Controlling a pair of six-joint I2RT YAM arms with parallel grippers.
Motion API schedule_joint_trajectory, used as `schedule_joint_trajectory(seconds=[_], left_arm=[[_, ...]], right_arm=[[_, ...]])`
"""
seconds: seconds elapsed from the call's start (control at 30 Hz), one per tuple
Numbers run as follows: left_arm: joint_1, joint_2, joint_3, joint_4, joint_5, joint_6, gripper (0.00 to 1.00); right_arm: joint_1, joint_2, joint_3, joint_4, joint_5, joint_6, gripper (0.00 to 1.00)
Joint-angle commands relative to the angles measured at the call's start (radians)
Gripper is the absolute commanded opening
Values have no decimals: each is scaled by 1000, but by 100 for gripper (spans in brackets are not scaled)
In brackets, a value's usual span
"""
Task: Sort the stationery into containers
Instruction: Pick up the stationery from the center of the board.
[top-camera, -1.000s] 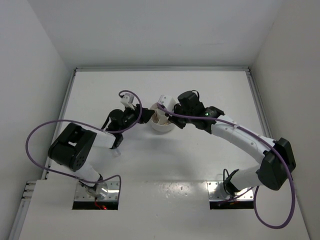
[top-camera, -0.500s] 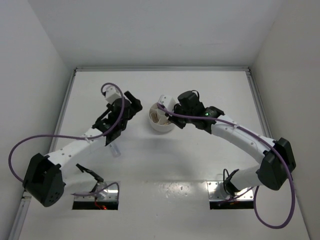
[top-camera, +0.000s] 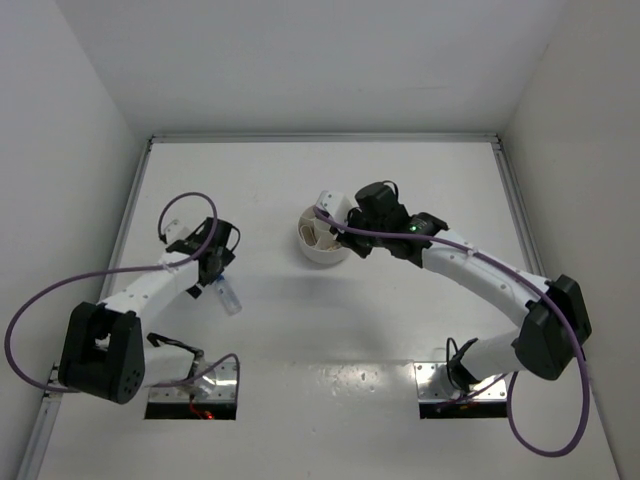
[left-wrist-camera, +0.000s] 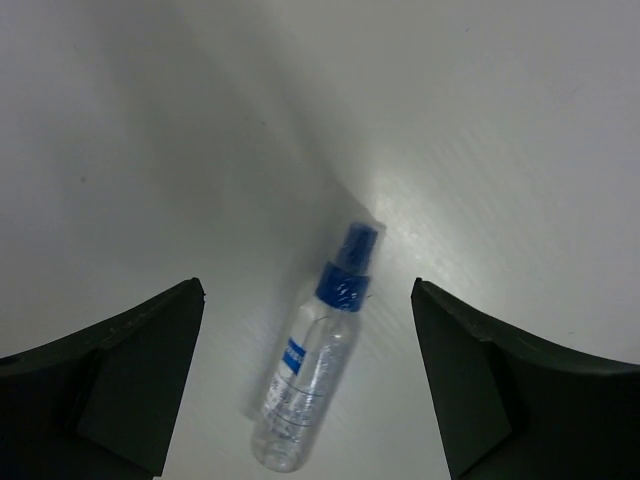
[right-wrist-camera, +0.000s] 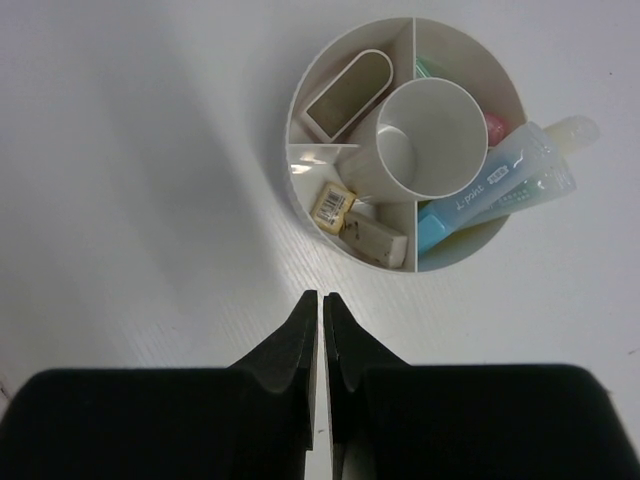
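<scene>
My left claw (left-wrist-camera: 308, 290) is spread over the blue-capped tube (left-wrist-camera: 303, 392) for the pickup, while my right claw (right-wrist-camera: 321, 300), pressed together, waits by the bowl (right-wrist-camera: 340, 50).

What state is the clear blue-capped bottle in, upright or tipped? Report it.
Tipped: the bottle lies on its side on the table, its whole length showing from above, outside the bowl.
</scene>
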Motion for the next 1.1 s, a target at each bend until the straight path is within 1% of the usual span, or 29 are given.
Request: schedule_joint_trajectory(seconds=[0.0, 0.07, 0.1, 0.17, 0.33, 0.47, 0.57, 0.6, 0.67, 0.7, 0.77, 0.83, 0.93, 0.97, 1.0, 1.03, 1.07], left_arm=[[17, -27, -54, -24, 70, -6, 90], [17, -18, -65, 4, 113, 21, 89], [17, 11, -65, 24, 128, 38, 89], [17, 42, -74, 50, 168, 48, 86], [-6, 88, -85, 129, 205, 80, 83], [-6, 144, -76, 154, 228, 101, 71], [-6, 181, -76, 163, 254, 110, 55], [-6, 190, -76, 163, 265, 110, 33], [-6, 180, -85, 174, 265, 110, 4], [-6, 180, -85, 174, 265, 121, 0], [-6, 145, -47, 165, 251, 147, 0], [-41, 114, -4, 165, 251, 182, 0], [-117, 69, 119, 214, 274, 316, 0], [-137, 59, 143, 294, 297, 416, 0], [-157, 28, 159, 359, 375, 470, 0], [-193, 13, 159, 434, 412, 521, 0], [-208, -3, 159, 584, 432, 566, 0]], right_arm=[[-6, -42, 6, 19, -7, 2, 5], [-6, -42, 6, 19, -7, 2, 5], [-6, -42, 6, 19, -7, 2, 5], [-6, -42, 6, 19, -7, 2, 5], [-6, -51, 6, 19, -7, 2, 5], [-6, -51, 6, 19, -7, 2, 5], [-6, -51, 6, 19, -7, 2, 5], [-6, -51, 6, 19, -7, 2, 5], [-6, -60, -3, 19, -7, 2, 5], [-6, -60, -3, 19, -7, 2, 5], [-6, -60, -3, 19, -7, 2, 5], [-6, -60, -3, 19, -7, 2, 5], [-6, -60, -3, 19, -7, 2, 5], [-6, -51, -3, 19, -7, 2, 5], [-6, -51, -3, 19, -7, 2, 5], [-6, -51, -3, 19, 4, 2, 5], [-6, -51, -3, 19, 4, 2, 5]])
